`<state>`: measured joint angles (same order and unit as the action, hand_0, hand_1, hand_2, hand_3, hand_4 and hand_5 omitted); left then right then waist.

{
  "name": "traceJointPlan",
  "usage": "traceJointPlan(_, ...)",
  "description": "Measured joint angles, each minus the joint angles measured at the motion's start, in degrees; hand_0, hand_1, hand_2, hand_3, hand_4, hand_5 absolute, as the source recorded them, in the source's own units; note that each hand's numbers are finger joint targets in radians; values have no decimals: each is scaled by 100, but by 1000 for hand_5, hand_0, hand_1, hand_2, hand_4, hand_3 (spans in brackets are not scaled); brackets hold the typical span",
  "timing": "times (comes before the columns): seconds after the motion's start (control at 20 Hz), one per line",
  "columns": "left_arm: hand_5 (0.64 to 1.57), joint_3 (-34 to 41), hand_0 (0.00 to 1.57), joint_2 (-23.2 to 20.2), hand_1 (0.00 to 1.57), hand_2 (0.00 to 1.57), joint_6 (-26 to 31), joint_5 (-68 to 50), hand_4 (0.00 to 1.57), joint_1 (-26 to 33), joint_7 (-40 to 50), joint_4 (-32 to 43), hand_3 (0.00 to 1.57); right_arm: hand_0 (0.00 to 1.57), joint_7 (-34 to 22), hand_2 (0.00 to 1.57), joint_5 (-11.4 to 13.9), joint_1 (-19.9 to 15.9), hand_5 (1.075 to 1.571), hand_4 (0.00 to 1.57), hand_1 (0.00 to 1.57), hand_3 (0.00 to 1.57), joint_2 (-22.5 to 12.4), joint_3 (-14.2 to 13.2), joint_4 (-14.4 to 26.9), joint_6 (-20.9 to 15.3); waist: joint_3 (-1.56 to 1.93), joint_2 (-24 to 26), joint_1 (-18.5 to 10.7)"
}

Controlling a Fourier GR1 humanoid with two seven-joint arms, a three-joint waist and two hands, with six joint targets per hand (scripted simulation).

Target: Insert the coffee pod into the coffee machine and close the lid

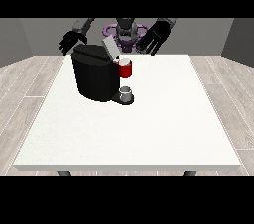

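A black coffee machine stands on the white table at the back left, its grey lid tilted up and open. The red pod holder with a pale top shows at the machine's front, and a small grey cup sits on the drip base below it. I cannot make out a separate coffee pod. The hand at the view's left hovers behind the machine's top with fingers spread. The hand at the view's right hangs above the table's back edge, fingers spread, holding nothing.
The robot's torso stands behind the table's far edge. Wooden floor surrounds the table on all sides.
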<state>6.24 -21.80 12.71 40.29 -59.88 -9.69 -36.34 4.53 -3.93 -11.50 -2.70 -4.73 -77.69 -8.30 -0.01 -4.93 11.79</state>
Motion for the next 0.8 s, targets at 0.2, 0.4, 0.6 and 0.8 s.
traceJointPlan(0.2, 1571, 531, 0, 396, 0, 0, -76, -648, 261, 378, -50, -28, 0, 0, 70, 0, -57, 271, 1571, 433, 0, 0, -71, -72, -33, 76, -2, 486, -249)
traceJointPlan(0.4, 1571, 1005, 0, 846, 0, 0, -37, -1312, 0, 841, -219, -37, 0, 0, 72, 0, 41, 461, 1571, 349, 0, 0, -190, 9, -103, 173, -5, 935, -573)
traceJointPlan(0.6, 1571, 1216, 0, 1206, 0, 0, -12, -1692, 191, 1405, -390, -69, 0, 0, -214, 0, -6, 442, 1571, 125, 0, 0, -365, 48, -306, 357, -5, 1412, -884)
traceJointPlan(0.8, 1571, 1386, 0, 1444, 0, 0, 45, -2022, 90, 1849, -483, -147, 0, 0, -413, 0, -84, 291, 1571, 0, 0, 0, -628, 25, -520, 615, -3, 1672, -1137)
